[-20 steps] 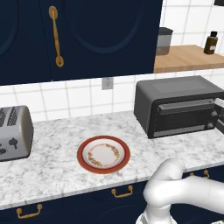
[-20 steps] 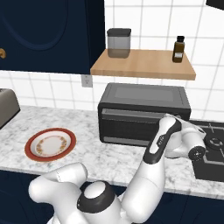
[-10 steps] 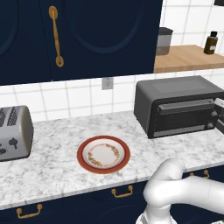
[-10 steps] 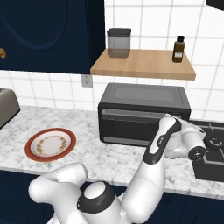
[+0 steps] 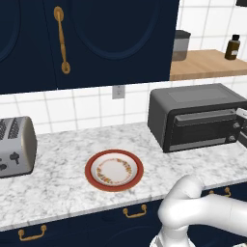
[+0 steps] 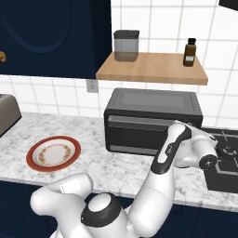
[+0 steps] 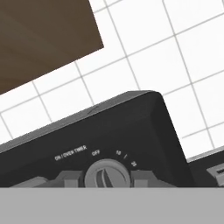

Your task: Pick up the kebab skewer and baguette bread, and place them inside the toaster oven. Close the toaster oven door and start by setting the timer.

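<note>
The toaster oven (image 5: 198, 118) stands dark grey at the counter's right end, and its door (image 6: 139, 132) is closed. In the hand view its right control panel is close up. The timer knob (image 7: 107, 174), under the words ON/OVEN TIMER and OFF, sits between my gripper's (image 7: 107, 180) two fingertips (image 7: 70, 178), which press in on it from both sides. My arm's wrist (image 6: 179, 135) reaches to the oven's right front. The kebab skewer and baguette bread are out of view.
A red-rimmed plate (image 5: 114, 170) lies bare on the marble counter (image 5: 58, 188). A silver toaster (image 5: 14, 147) stands at the left. Above the oven, a wooden shelf (image 6: 153, 69) carries a canister (image 6: 126, 45) and a brown bottle (image 6: 188, 52). A black stovetop (image 6: 223, 158) adjoins on the right.
The jaws have closed in on the timer knob. The arm's wrist and hand have shifted slightly, and everything on the counter stays where it was.
</note>
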